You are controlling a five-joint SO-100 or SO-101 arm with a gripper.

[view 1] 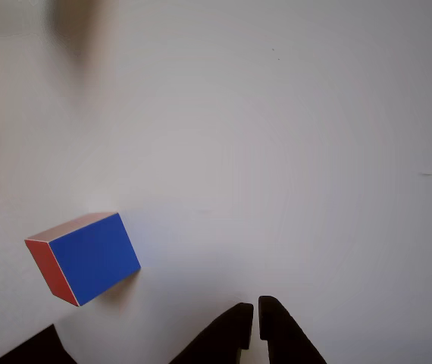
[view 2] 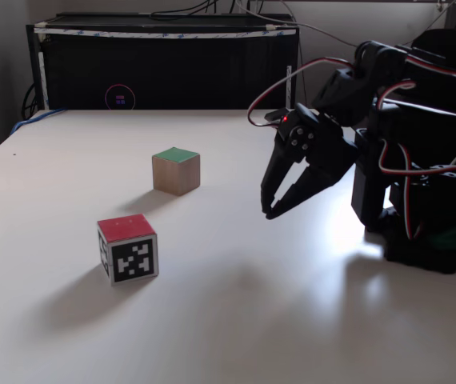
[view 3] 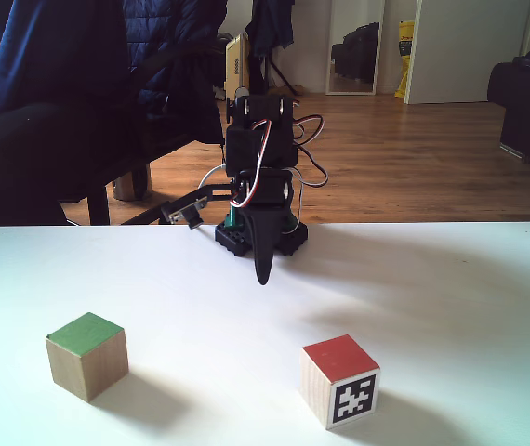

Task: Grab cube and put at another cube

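Nearest us, another cube (view 3: 339, 381) awaits near the surface's (view 3: 451, 307) front edge, well apart from the cube (view 3: 86, 356), while our tool (view 2: 269, 213), pressed together and empty, hangs above the middle, presumably before reaching.

Cube (view 2: 175, 171): green top, plain light-brown wood sides. Other cube (view 2: 128, 248): red top, one side with a black-and-white square marker pattern; in the other view it shows a blue face, a red face and a pale one. Table (view 2: 292, 304): white. Gripper (view 2: 269, 213) and arm (view 2: 396, 120): black, with red and white wires.
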